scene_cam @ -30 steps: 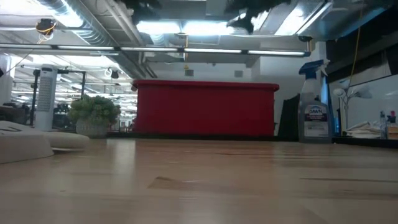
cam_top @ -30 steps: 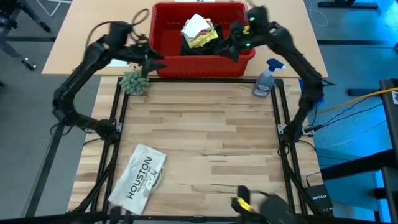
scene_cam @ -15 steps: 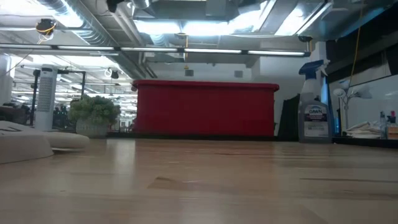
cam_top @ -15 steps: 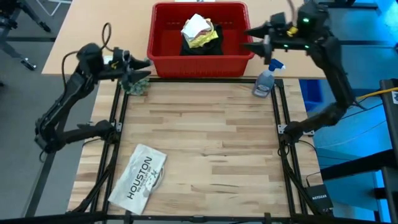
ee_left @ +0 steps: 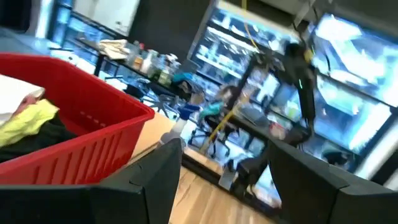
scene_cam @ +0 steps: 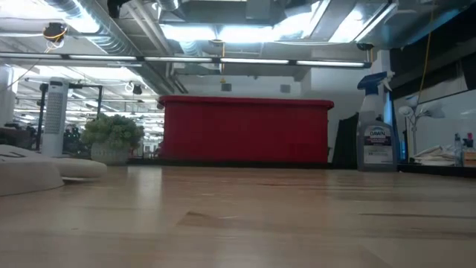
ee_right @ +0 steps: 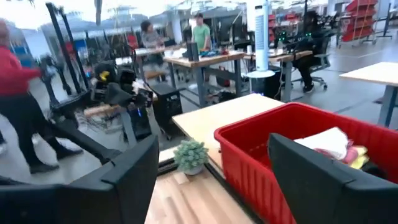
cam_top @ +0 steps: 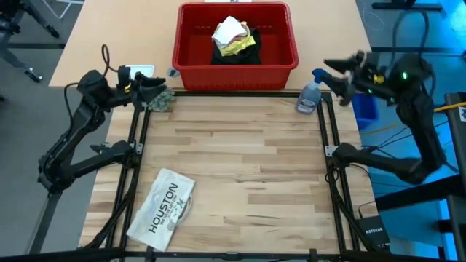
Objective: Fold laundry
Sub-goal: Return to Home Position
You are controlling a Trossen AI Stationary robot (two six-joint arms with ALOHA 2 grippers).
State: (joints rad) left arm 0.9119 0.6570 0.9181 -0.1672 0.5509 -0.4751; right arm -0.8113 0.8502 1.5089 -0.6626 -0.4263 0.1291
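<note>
The laundry lies heaped in a red basket [cam_top: 234, 60] at the table's far edge. A white cloth [cam_top: 228, 30] is on top, with a yellow T-shirt [cam_top: 242, 46] and dark trousers [cam_top: 231, 57] under it. A pink cloth shows beside the white one. The heap also shows in the left wrist view [ee_left: 28, 121] and the right wrist view [ee_right: 328, 143]. My left gripper [cam_top: 159, 86] is open and empty, in the air left of the basket's near left corner. My right gripper [cam_top: 329, 74] is open and empty, right of the basket above the spray bottle.
A small potted plant [cam_top: 159, 100] stands under my left gripper. A spray bottle [cam_top: 309, 93] stands at the far right. A flat white item printed HOUSTON [cam_top: 164, 207] lies near the front left. The wooden top [cam_top: 240, 160] between them is bare. People stand in the room beyond.
Both grippers have drawn back from the basket's near rim. The left has gone toward the table's left edge and the right toward the right edge, both a little nearer. The laundry in the basket has not moved.
</note>
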